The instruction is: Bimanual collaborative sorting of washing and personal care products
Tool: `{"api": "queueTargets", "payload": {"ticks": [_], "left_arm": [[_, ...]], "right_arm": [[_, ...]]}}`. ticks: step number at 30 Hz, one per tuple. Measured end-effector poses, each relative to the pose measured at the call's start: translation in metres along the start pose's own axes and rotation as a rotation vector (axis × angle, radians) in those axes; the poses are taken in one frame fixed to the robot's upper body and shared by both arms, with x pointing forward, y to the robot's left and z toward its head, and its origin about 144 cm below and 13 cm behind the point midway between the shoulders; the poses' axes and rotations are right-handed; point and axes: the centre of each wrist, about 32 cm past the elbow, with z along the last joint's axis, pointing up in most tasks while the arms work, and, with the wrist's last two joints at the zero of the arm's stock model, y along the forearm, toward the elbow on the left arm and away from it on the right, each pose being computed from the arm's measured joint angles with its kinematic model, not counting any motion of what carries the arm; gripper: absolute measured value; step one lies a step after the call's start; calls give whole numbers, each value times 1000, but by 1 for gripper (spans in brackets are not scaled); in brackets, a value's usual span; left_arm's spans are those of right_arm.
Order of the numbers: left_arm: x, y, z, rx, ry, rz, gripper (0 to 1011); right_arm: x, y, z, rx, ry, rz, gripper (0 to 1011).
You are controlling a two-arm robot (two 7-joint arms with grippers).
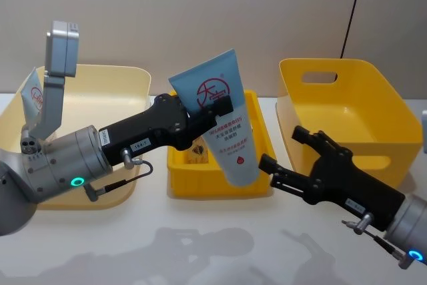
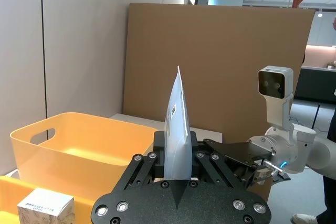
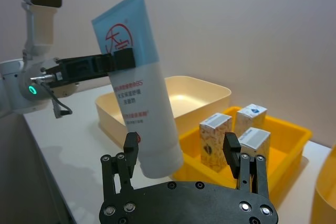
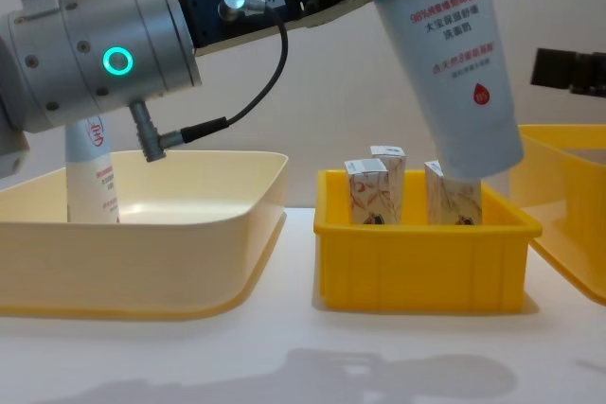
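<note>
Head view: the tube (image 1: 230,138) was seen held in the air, its broad crimped end raised toward 11 o'clock and its narrow end pointed down toward 5 o'clock. It was clamped across its upper half, just under the red logo, by the left gripper (image 1: 217,108), whose jaws were closed flat against both faces. In the left wrist view the tube was shown edge-on, pinched upright between those jaws.

The tube's lower end was hung over the tray (image 1: 220,188), above its right half, and was not seen to rest on anything. Three cartons (image 3: 215,140) were stood upright inside the tray, two toward the near side and one behind. In the chest view the tube's tip was shown just above the rightmost carton; whether they touched could not be told.

At 3 o'clock of the tube's lower end, just beside it, the right gripper (image 1: 282,147) was held with its jaws spread wide and nothing between them.

At 9 o'clock of the tray the cream bin (image 1: 113,75) was set, and a second tube (image 4: 90,172) was stood inside it, at its far left. At 3 o'clock of the tray the yellow bin (image 1: 353,78) was placed. All three containers were set on the table (image 1: 200,245).
</note>
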Motion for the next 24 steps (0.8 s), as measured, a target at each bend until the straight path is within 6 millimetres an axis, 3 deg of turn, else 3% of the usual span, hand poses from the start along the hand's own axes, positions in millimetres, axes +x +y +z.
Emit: {"api": "queueTargets", "payload": {"ticks": [24], "left_arm": [[0, 0, 0, 0, 0, 0, 235]], "right_arm": [[18, 39, 14, -61, -75, 154, 1009]]}}
